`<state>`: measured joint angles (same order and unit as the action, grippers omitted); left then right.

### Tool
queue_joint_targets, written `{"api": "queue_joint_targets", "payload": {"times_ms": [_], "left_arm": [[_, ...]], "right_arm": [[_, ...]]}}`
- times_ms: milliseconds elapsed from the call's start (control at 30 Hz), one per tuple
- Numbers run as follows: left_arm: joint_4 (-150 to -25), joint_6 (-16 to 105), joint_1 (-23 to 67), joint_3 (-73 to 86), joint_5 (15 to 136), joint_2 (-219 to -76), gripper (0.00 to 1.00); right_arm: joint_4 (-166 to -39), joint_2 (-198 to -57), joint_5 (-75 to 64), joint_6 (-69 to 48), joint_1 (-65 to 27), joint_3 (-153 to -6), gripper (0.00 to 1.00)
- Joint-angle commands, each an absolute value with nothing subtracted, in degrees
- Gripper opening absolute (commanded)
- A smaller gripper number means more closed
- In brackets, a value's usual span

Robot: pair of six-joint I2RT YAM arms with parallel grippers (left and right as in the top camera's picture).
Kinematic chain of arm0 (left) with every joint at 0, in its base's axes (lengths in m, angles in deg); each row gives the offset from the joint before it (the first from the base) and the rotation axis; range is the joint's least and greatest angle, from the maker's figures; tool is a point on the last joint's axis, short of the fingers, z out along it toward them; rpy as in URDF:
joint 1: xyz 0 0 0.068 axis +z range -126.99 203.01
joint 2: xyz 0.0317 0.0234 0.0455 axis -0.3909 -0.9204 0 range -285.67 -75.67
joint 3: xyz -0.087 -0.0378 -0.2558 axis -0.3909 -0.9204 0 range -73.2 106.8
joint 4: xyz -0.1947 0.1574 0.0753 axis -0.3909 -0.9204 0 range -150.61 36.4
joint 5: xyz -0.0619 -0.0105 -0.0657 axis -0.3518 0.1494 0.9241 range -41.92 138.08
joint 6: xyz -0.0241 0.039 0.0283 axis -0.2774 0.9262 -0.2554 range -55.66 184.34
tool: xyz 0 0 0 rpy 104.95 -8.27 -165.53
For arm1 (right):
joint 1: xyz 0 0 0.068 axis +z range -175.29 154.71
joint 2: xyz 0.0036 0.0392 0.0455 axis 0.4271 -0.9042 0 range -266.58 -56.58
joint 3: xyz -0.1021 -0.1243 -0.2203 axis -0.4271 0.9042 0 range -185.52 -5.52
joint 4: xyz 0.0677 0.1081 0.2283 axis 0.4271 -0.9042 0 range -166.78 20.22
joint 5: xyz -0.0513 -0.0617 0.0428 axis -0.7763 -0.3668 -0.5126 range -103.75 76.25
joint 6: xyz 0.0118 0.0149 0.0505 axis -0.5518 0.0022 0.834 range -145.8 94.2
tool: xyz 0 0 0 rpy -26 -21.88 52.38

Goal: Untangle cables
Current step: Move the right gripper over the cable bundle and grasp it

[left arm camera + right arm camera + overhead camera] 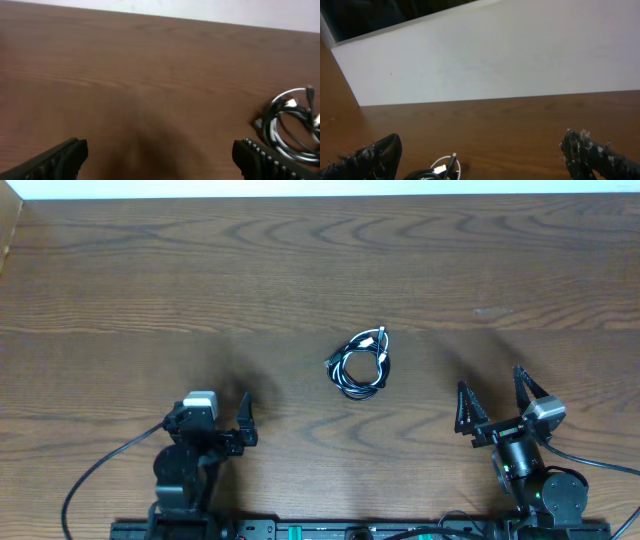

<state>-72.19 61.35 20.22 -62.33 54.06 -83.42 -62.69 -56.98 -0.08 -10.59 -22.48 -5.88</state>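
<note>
The cables (362, 362) lie as one small coiled tangle of thin black and white cords with silver-tipped plugs, in the middle of the wooden table (320, 270). My left gripper (215, 404) is open at the near left, well apart from the tangle. In the left wrist view the cables (292, 130) lie at the right edge, beyond the gripper (160, 147), with only bare wood between the fingers. My right gripper (490, 380) is open at the near right, also apart. In the right wrist view the cables (445, 167) show at the bottom left between the wide jaws of the gripper (481, 140).
A white wall (495, 55) runs along the table's far edge. Thick black arm cables (100, 470) trail at the near edge beside both arm bases.
</note>
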Motion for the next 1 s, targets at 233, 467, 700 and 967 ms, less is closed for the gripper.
{"api": "queue_joint_targets", "payload": {"times_ms": [233,467,700,967], "left_arm": [[-82.2,60.6,20.0,-37.2,59.3,-103.9,0.98],[-88.3,60.6,20.0,-26.9,66.6,-114.8,0.98],[-88.7,60.5,20.0,-25.8,77.8,-116.0,0.98],[-91.6,59.2,20.0,-25.8,77.5,-116.0,0.98]], "right_arm": [[-63.2,-63.7,1.9,-9.5,-23.3,-14.2,0.99],[-68.4,-85.0,9.8,-9.5,-23.2,-30.9,0.99],[-83.5,-109.6,22.8,-9.5,-21.1,-52.6,0.99],[-82.6,-124.0,25.0,-0.3,-18.7,-58.9,0.99]]}}
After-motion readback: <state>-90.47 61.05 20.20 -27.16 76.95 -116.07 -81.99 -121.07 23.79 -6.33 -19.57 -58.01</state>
